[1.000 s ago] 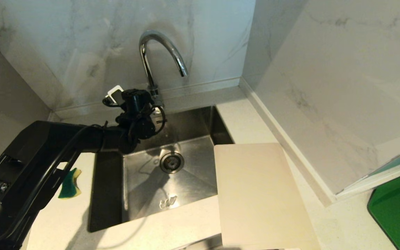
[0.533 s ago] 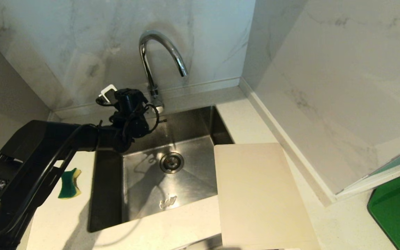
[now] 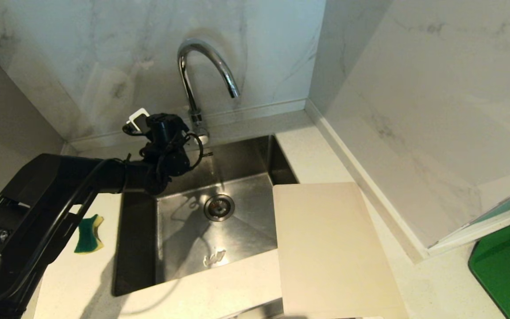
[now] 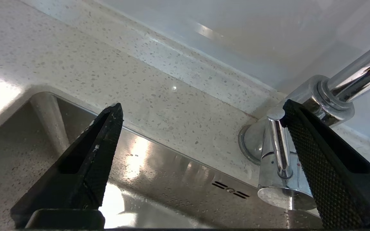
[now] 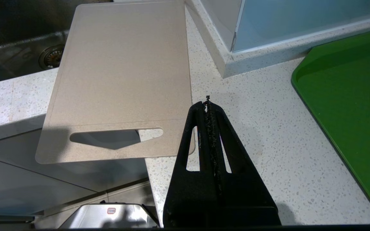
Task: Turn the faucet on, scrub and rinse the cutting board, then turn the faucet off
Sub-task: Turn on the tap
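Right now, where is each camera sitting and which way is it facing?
Head: high, looking down at the sink, faucet, cutting board; left arm shows.
Left wrist: behind the open left gripper, low, facing the faucet base.
Right wrist: behind the shut right gripper, looking down at the cutting board and counter.
Shared: head and right wrist both show the cutting board.

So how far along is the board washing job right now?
Nothing looks finished: no water runs from the faucet, and the cutting board lies dry-looking beside the sink. In hand: the open left tool sits at the faucet's lever. Left: scrubbing, rinsing, shutting off. The right tool is parked, shut.
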Tool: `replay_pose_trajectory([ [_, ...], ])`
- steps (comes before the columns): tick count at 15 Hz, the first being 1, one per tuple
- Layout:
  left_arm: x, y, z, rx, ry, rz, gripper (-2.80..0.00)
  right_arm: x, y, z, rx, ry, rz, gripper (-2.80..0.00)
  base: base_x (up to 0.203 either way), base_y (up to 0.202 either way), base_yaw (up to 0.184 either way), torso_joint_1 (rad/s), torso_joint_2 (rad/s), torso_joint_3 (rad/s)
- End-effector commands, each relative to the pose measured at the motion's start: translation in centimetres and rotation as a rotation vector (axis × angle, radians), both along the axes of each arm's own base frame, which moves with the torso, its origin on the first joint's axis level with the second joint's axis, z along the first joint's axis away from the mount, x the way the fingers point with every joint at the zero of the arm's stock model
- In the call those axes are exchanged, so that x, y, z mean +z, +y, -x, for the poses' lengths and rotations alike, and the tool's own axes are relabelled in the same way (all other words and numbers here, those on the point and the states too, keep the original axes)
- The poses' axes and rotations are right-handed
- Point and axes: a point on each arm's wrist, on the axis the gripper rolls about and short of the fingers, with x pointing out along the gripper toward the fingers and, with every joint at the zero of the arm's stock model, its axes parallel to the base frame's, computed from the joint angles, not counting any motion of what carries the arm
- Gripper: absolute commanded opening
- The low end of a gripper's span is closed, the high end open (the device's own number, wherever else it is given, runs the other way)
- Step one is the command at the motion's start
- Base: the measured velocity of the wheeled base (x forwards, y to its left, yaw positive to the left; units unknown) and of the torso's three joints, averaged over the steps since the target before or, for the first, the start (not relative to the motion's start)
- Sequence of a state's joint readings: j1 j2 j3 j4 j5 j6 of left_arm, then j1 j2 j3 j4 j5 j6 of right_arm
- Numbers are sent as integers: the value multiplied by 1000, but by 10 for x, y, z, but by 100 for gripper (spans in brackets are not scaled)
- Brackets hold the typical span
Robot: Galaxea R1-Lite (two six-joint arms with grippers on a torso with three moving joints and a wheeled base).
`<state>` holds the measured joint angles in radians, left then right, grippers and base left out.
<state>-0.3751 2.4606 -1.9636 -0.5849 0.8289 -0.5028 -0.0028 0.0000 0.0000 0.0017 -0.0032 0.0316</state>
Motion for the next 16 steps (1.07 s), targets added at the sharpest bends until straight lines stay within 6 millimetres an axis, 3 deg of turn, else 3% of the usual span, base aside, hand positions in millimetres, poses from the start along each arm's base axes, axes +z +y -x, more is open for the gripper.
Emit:
replay_pose_trajectory([
  [1, -4, -1, -1, 0, 4, 2, 0, 0, 0, 0, 0, 0, -1, -280, 0, 0, 0, 0, 0, 0],
  [16, -11, 1, -3, -32, 20, 82, 0, 0, 0, 0, 0, 0, -1, -280, 0, 0, 0, 0, 0, 0],
])
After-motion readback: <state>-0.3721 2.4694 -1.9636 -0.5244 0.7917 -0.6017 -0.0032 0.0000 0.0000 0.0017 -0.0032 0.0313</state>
